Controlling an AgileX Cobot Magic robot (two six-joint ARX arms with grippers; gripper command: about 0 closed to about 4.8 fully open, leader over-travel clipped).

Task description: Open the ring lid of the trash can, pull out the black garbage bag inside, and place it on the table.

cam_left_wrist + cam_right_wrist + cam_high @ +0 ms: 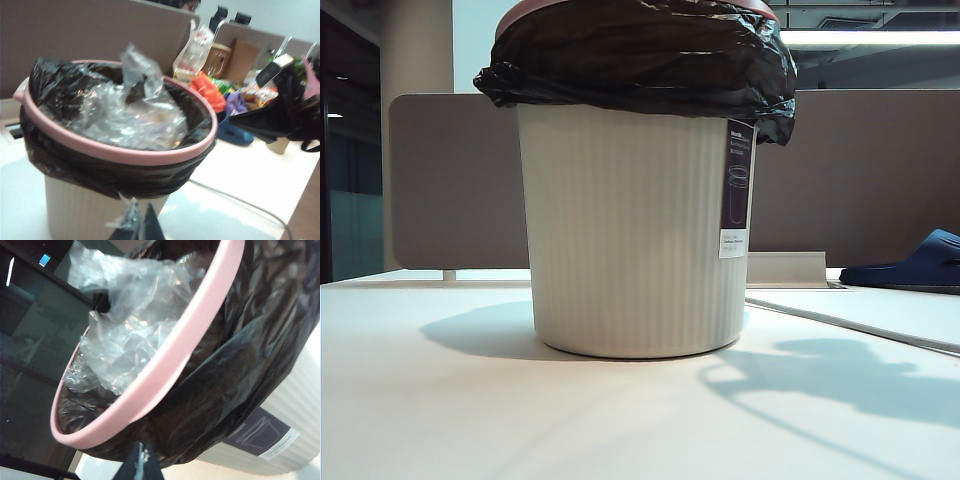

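Room: office setting, with a grey-brown partition panel [880,180] behind the counter and a lit ceiling strip light [870,37] above it.
Counter: wide, flat, off-white counter [440,420]; shadows of the arms fall across its right side in the exterior view.
Trash can: cream-white ribbed trash can [630,240] standing upright on the counter, mid-view, with a narrow dark label [736,185] on its right side.
Black garbage bag: glossy black garbage bag [640,60] lines the can, its edge folded down over the rim all round.
Ring lid: salmon-pink ring lid [125,152] sits on the rim, pinning the bag.
Inside the can: crumpled clear plastic film [130,115] fills the bag's mouth.
Around: a dark blue slipper [910,265] lies at the far right of the counter; the left wrist view shows blurred coloured clutter [220,92] beyond the can.
Left hand: left hand [142,227] just beside the can's wall, at about rim height, fingers together, holding nothing.
Right hand: right hand [142,465] beside the can, at about rim height, fingers together, holding nothing.
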